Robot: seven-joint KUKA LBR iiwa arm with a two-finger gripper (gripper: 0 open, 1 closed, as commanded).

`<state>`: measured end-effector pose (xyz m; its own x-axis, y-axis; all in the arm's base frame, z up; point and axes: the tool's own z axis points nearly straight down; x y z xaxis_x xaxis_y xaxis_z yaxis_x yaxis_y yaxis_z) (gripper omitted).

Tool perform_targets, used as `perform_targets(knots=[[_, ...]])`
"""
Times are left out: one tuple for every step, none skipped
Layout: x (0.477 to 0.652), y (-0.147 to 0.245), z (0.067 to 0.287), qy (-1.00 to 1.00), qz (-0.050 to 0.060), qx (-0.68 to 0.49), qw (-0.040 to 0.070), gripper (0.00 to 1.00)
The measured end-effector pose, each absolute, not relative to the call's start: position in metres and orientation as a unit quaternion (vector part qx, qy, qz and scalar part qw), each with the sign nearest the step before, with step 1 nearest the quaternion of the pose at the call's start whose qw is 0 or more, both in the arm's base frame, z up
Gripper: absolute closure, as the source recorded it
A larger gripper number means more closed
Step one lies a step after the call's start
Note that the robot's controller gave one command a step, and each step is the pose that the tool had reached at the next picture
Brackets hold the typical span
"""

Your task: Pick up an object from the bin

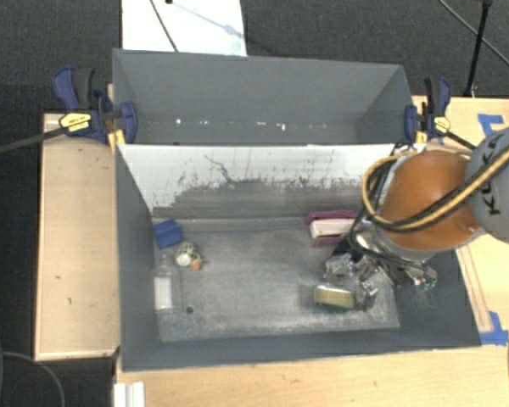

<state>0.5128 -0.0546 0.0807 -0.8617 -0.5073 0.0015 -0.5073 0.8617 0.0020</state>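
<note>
Camera view | gripper (360, 280) down at lower right, seemingly touching olive block (332, 296) | opening: cannot tell

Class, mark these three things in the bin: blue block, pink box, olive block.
Blue block (166, 232): camera view, its top face.
Pink box (331, 227): camera view, its white lower part.
Olive block (333, 296): camera view, its top face.

Dark letters "KU" on the grey robot arm (497, 195)
</note>
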Motion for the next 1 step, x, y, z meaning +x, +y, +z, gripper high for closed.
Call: perform_targets(knots=[[0.5131,-0.0458,0.2143,-0.97,0.002,0.243,-0.005,1.0]])
